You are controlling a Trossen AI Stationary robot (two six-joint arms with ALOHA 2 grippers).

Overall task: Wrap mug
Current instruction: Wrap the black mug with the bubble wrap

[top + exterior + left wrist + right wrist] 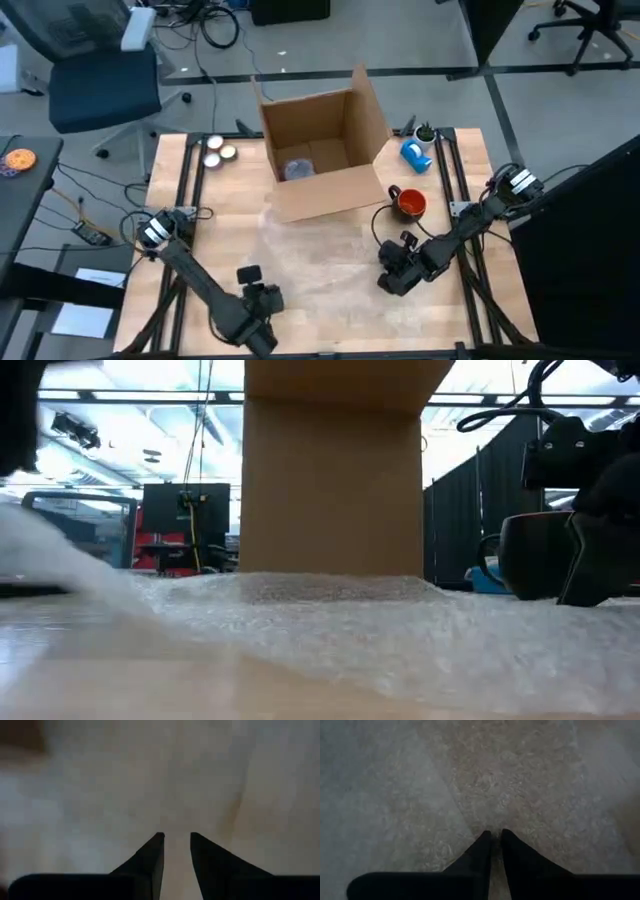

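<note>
Landmark: the open cardboard box (325,150) stands at the back of the table (330,320), its flaps up.

Mug: the red mug (410,203) sits upright on the wood just beside the box's right front corner, clear of both arms. In the low view it shows as a dark mug shape to the right of the box, partly behind the right arm.

Wrap: a sheet of clear bubble wrap (320,255) lies flat in front of the box, spread across the middle of the table.

Right gripper: the right gripper (495,837) is down at the sheet's right edge, in front of the mug and to the right of the box front. Its fingertips are pinched almost together, and the wrap lies right under them. Whether they hold the film, cannot tell.

Left gripper: the left gripper (176,842) is raised high near the sheet's front-left corner, well in front of the box. There's a narrow gap between its fingertips and nothing in it.

Also near the box: a blue object (416,153) to its right, small round metal things (218,150) to its left.
</note>
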